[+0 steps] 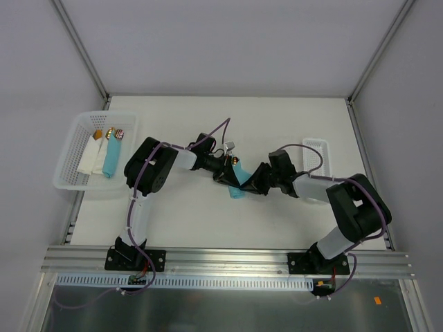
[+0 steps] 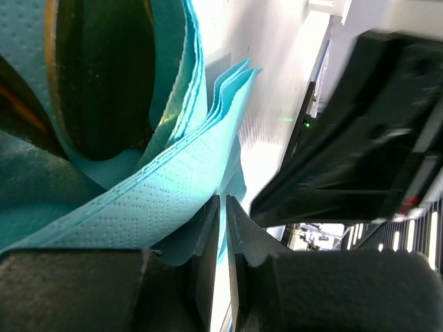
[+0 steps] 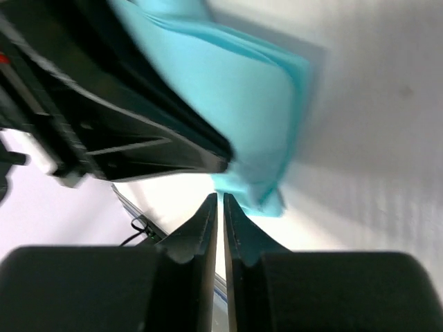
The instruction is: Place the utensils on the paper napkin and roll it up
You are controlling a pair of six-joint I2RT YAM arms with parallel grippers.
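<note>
Centrally, left fingers (image 2: 211, 238) pinch a loose edge of the paper napkin (image 2: 173, 187) while right fingers (image 3: 209, 218) sit closed beside it.

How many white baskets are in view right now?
2. The larger basket sits at the table's left edge, overhanging it. The smaller basket is near the right edge. The arms cover mid-table, but no other basket shows there.

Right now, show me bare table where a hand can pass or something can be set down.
Free: the far strip of white table between the white mesh basket and the small white tray; also the near strip between the arm bases. Crowded: the centre, where the left gripper and right gripper meet at the turquoise paper napkin.
</note>
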